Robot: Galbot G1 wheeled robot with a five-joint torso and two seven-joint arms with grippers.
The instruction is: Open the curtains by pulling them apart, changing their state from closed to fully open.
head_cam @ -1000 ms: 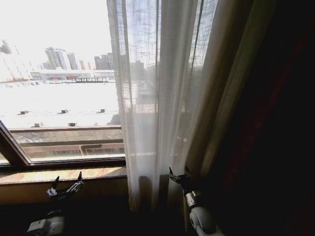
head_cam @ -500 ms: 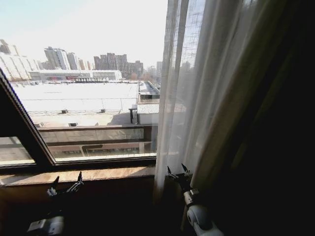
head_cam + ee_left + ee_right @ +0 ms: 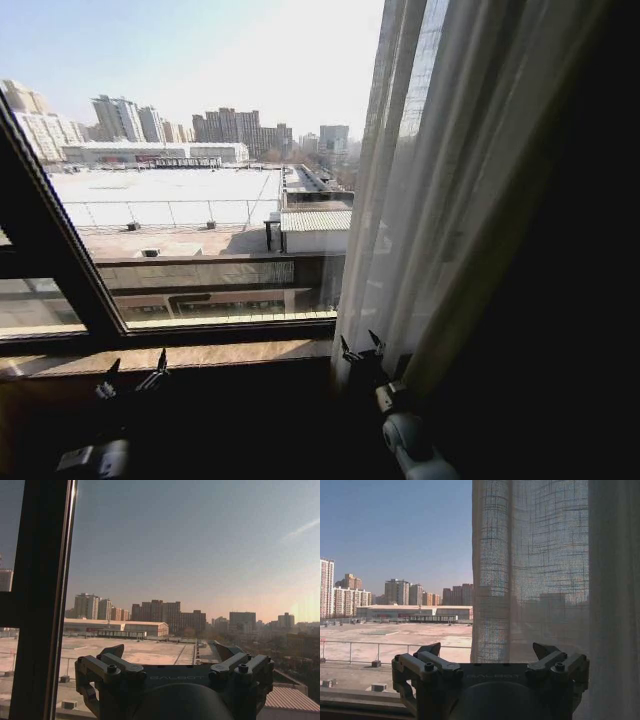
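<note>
Jaws spread on both the right gripper by the curtains and the left gripper below the wooden sill

From my right wrist camera, the right gripper points at the window with its jaws spread wide and nothing between them. The sheer white curtains hang gathered in pleats ahead, beside bare glass showing a flat rooftop and distant apartment blocks under blue sky.
</note>
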